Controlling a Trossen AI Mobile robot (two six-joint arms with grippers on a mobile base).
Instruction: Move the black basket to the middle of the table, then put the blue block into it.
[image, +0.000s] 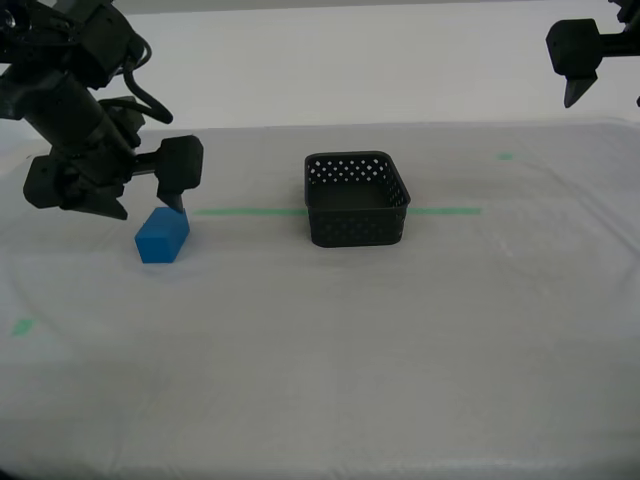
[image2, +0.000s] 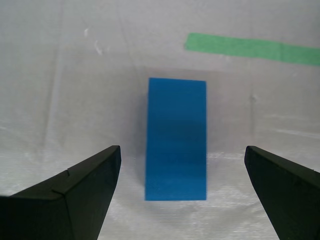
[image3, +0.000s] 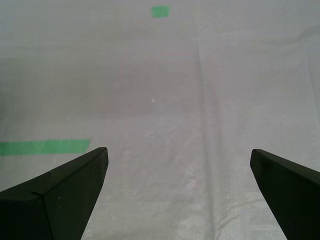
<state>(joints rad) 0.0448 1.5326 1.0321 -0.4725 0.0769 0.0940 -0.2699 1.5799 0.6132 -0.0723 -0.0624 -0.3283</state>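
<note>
No labels or writing anywhere. My second pincer (image2: 182, 192) hangs spread wide over the blue block (image2: 176, 138) on the counter (image: 330, 340), black basket (image: 355, 200) mid-counter. My first pincer (image3: 178, 192) is spread too, holding nothing.

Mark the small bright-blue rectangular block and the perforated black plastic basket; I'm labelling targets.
small bright-blue rectangular block (image2: 176, 137): second wrist view, middle of its top face.
perforated black plastic basket (image: 357, 228): exterior view, near wall.

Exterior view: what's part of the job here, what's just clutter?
Job:
- blue block, on the cloth, between the open jaws of my second gripper
- black basket, empty, on the green line
- table

Not job:
- green tape line and small green marks
- my first gripper, open over bare cloth
</note>
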